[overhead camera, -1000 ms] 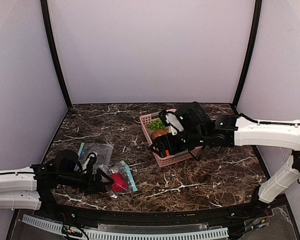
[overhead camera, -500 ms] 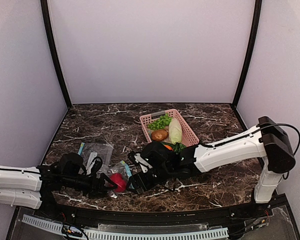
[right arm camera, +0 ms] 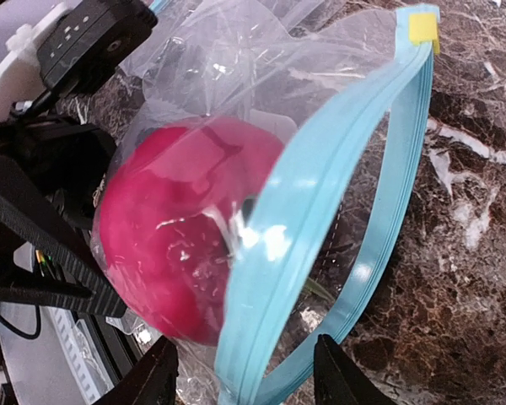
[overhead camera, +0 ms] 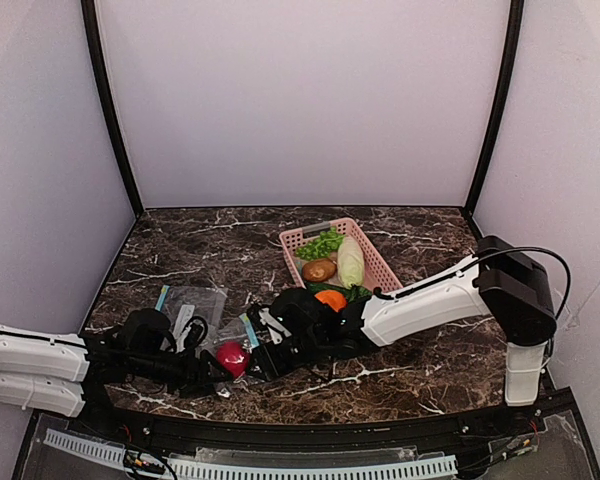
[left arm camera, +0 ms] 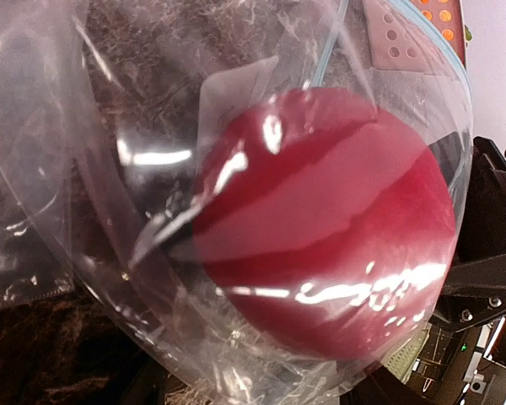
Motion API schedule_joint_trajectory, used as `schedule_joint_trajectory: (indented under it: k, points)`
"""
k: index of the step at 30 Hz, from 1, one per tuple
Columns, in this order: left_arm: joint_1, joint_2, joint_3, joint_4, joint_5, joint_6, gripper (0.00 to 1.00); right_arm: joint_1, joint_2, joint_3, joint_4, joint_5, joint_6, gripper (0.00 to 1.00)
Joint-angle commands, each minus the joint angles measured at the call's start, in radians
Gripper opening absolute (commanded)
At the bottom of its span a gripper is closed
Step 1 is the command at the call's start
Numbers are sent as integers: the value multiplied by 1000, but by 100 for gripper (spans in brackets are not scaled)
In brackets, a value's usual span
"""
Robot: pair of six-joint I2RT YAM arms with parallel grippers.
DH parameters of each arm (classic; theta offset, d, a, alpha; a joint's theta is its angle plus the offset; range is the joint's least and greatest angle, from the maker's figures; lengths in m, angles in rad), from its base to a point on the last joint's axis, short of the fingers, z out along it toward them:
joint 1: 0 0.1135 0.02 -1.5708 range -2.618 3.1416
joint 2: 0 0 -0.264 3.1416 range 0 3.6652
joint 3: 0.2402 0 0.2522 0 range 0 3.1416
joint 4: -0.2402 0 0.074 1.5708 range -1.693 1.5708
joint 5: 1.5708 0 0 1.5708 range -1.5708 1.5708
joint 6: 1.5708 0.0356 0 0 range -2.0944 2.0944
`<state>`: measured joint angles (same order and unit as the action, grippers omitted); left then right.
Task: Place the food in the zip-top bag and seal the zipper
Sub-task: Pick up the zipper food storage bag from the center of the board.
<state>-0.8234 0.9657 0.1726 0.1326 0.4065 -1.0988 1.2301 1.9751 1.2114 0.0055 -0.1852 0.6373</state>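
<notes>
Nearest, at the front of the dark marble desk: left hand pushed up against the zip-top bag, fingers dim through the plastic but spread, not pinching. Inside that bag, a red tomato-like fruit, filling most of the left wrist view and bulging the clear film. Just right of it, right hand with fingers spread, not clamped, the light blue zipper running down between them. Zipper unsealed, mouth gaping, a yellow tab at its far end. Behind the left hand, flat on the desk, a second clear bag. Farther back, a round orange fruit at the near end of a pink slatted basket; in it or just outside, cannot tell. In the basket, a brown piece, a pale cabbage-like piece and, farthest, a green grape bunch.
</notes>
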Motion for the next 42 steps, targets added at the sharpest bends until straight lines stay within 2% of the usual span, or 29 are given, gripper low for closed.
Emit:
schedule_joint_trajectory:
  k: [1, 7, 13, 18, 19, 20, 22, 23, 24, 25, 27, 29, 33, 42]
  points:
    - [-6, 20, -25, 19, -22, 0, 66, -8, 42, 31, 59, -21, 4, 49]
    - [-6, 43, -40, 50, -37, -6, 51, -14, 66, 32, 82, -40, 5, 25]
    - [-6, 67, -42, 77, -40, -9, 30, -17, 55, 15, 111, -58, 11, 1]
    - [-6, 54, -43, 82, -46, -18, 12, -23, 16, -12, 122, -66, 21, 0]
    - [-6, 48, -41, 83, -45, -18, 11, -24, 1, -18, 120, -65, 21, 0]
    - [-6, 35, -38, 84, -33, -16, 13, -27, -16, -20, 114, -65, 16, 0]
    - [-6, 7, -20, 66, -19, 1, 30, -27, -54, -8, 67, -57, -14, 0]
    - [-6, -7, 5, 7, -23, 23, 49, -27, -75, 5, -6, -39, -36, 0]
    - [-5, -41, 17, -28, -42, 36, 56, -27, -93, 22, -48, -13, -54, 0]
    - [-5, -62, 42, -95, -51, 59, 68, -30, -114, 35, -133, 12, -71, 0]
    - [-4, -121, 77, -183, -75, 86, 80, -42, -159, 44, -224, 29, -100, 0]
    - [-3, -173, 106, -231, -86, 101, 86, -61, -206, 44, -302, 11, -123, 0]
    - [-1, -227, 161, -263, -71, 131, 90, -88, -284, 82, -430, -58, -147, 0]
    - [-3, -167, 316, -226, -9, 264, 95, -137, -366, 92, -412, -149, -97, 0]
